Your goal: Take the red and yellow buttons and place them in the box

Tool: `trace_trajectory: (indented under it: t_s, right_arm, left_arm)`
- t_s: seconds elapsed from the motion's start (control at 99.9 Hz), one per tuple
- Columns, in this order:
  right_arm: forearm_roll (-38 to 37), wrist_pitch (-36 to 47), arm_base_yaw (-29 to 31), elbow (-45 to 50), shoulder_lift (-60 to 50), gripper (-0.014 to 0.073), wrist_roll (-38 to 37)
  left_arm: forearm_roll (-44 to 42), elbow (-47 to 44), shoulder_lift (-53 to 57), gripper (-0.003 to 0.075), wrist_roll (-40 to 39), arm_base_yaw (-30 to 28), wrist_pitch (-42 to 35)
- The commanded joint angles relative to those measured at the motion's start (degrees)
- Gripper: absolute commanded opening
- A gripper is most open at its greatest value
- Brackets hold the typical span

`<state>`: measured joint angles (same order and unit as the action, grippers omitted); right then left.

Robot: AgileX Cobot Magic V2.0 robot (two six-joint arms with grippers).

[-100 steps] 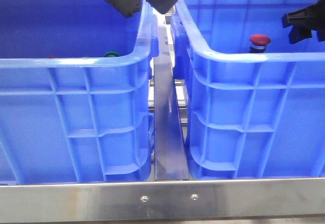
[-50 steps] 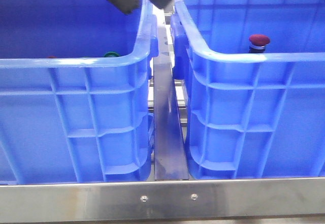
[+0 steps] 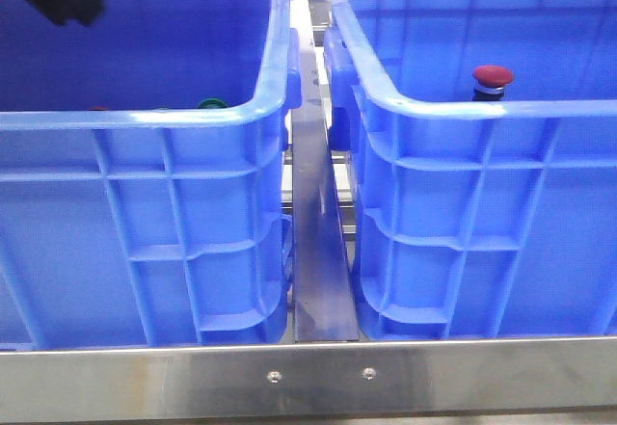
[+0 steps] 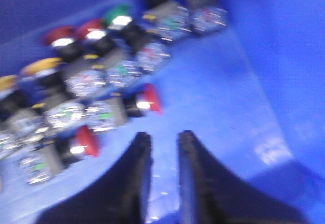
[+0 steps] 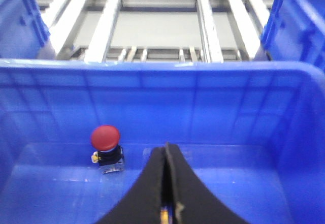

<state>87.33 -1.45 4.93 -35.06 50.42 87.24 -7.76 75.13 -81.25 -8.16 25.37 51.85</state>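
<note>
Two matching blue crates stand side by side on a metal roller frame. The left crate (image 3: 145, 117) serves as the supply bin: the left wrist view shows a cluster of push buttons on its floor, lying on their sides in loose rows, with red, yellow and green caps mixed. The right crate (image 3: 482, 107) is judged to be the receiving box, since it holds only one red button (image 5: 105, 138), standing upright on its dark body near the far wall.

The left end effector (image 4: 161, 150) is inside the supply bin, pointed down at the floor. Its fingers are parted by a narrow gap and hold nothing. The nearest candidate is a red-capped button (image 4: 147, 101) lying just beyond the fingertips and slightly to one side; a second red-capped button (image 4: 84, 142) lies beside one finger. Two yellow-capped buttons (image 4: 40, 67) sit further off, at the edge of the cluster. The view is blurred, so finer detail cannot be read.

The right end effector (image 5: 165, 155) hangs above the receiving box with its fingers pressed together and nothing between them. The deposited red button stands below it, apart from the fingertips and off to one side. In the front view only a dark part of the left arm shows at the upper corner.
</note>
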Motion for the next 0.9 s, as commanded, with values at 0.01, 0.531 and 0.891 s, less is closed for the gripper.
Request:
trace_trajectory:
  t_s: [0.01, 0.531, 0.891]
  right_arm:
    - [0.5, -0.6, 0.4, 0.9, -5.2, -0.0068, 0.4]
    - [2.9, -1.5, 0.4, 4.4, -16.6, -0.0068, 0.4]
    - [5.3, -8.8, 0.4, 6.4, -17.6, -0.0068, 0.4]
  left_arm:
    - [-0.7, 0.8, 4.0, -0.0022, -1.2, -2.7, -2.5]
    - [-0.8, -19.5, 25.2, -0.0020, -2.7, -16.3, -15.4]
    - [-0.6, -35.7, 49.0, -0.0020, -2.7, -16.4, -25.9]
